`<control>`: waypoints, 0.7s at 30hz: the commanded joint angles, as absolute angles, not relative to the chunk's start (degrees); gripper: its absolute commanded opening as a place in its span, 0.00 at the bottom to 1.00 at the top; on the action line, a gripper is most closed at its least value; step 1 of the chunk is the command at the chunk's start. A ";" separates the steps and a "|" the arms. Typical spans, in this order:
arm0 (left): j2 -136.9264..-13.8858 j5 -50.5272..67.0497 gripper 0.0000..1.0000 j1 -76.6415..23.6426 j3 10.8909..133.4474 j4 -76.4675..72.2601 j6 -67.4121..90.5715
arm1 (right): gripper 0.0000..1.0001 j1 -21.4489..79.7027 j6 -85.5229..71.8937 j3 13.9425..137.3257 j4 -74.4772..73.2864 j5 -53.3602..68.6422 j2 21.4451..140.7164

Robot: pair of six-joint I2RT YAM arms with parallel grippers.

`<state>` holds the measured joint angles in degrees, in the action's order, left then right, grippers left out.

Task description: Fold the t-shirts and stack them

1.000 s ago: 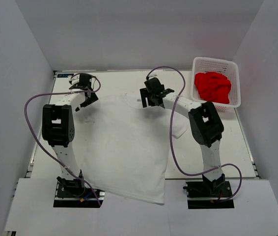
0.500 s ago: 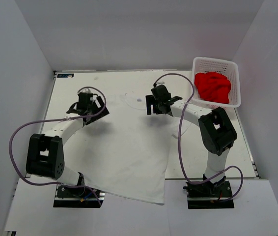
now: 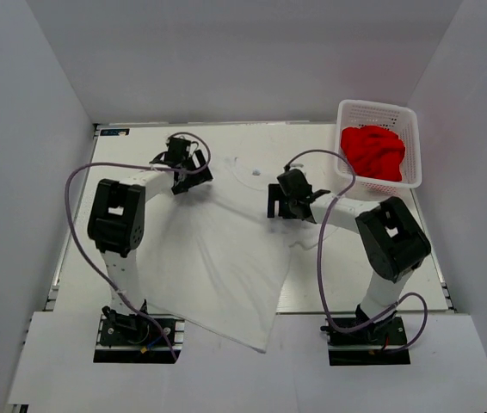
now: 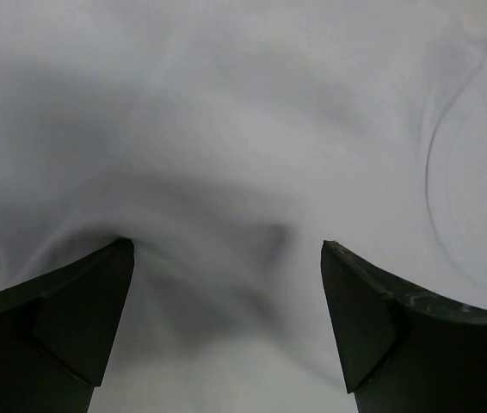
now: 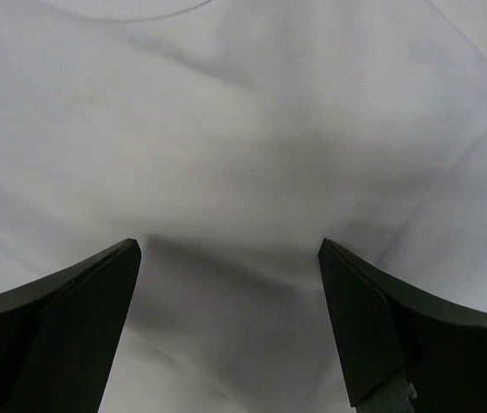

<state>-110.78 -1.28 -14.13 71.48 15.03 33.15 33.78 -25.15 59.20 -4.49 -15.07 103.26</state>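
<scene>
The white t-shirt lies spread on the table, collar at the far side, its hem hanging over the near edge. My left gripper is open over the shirt's left shoulder. In the left wrist view the gripper has its jaws wide apart, with rumpled white cloth beneath them. My right gripper is open over the right shoulder. In the right wrist view the gripper also stands spread above the cloth. The red t-shirt lies crumpled in the basket.
The white lattice basket stands at the far right corner of the table. Purple cables loop from both arms. White walls close in the table on three sides. The right sleeve lies by the right arm.
My left gripper has swung from the shirt's left edge to its far shoulder. My right gripper has moved nearer and slightly right. The shirt now lies skewed and narrower, its hem shifted left.
</scene>
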 commanded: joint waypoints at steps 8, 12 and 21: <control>-151.89 3.26 1.00 -19.59 132.60 21.52 17.68 | 0.90 48.57 -24.63 48.78 -5.01 -6.86 99.40; -156.72 5.80 1.00 -21.45 139.86 16.20 18.80 | 0.90 55.71 -20.92 51.50 -3.95 -6.05 100.46; -151.53 7.38 1.00 -21.45 135.18 10.63 17.93 | 0.90 55.64 -19.78 53.17 -2.90 -5.01 98.97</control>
